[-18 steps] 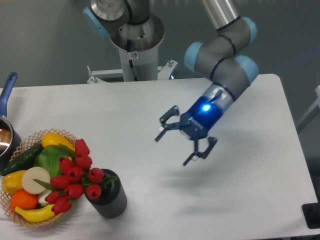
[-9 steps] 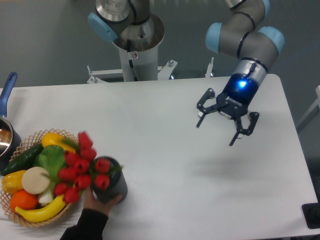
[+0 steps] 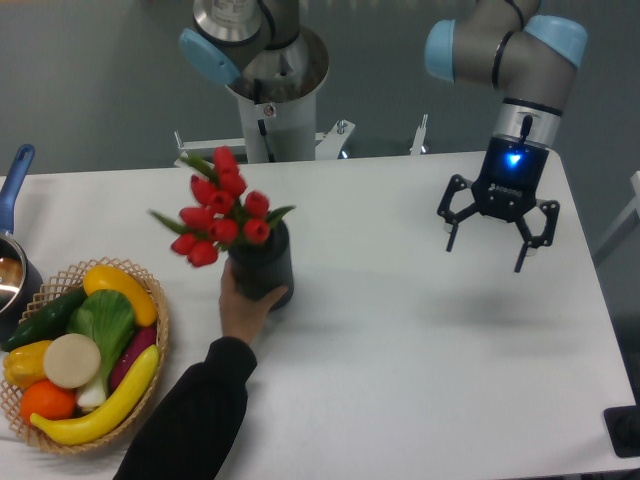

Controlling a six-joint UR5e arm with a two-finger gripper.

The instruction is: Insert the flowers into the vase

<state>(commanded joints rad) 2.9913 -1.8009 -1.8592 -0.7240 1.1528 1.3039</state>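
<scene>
The flowers (image 3: 222, 205), a bunch of red tulips with green leaves, stand in the vase (image 3: 261, 267), leaning up and to the left so that the blooms spread well past the vase's left rim. The vase, dark grey and ribbed, is held upright over the white table (image 3: 400, 340), left of centre and nearer the far edge than the near one. A hand (image 3: 245, 305) in a dark sleeve reaches in from the lower edge and grips the vase from below, with the fingers wrapped round its base.

To the lower left, apart from the vase, lies a wicker basket (image 3: 160, 325) holding a banana, an orange, a white onion, a green leafy vegetable, a cucumber and yellow peppers. At the far left edge a pot (image 3: 12, 262) with a blue handle is only partly in view.

The gripper (image 3: 497, 245) hangs above the right part of the table, well apart from vase and flowers. It points downward, its two fingers (image 3: 524, 240) spread wide with nothing between them, and a blue light glows on the wrist above. The arm (image 3: 505, 50) rises from it toward the upper right edge. The same arm's base (image 3: 268, 70) stands behind the table's far edge, above the flowers.
</scene>
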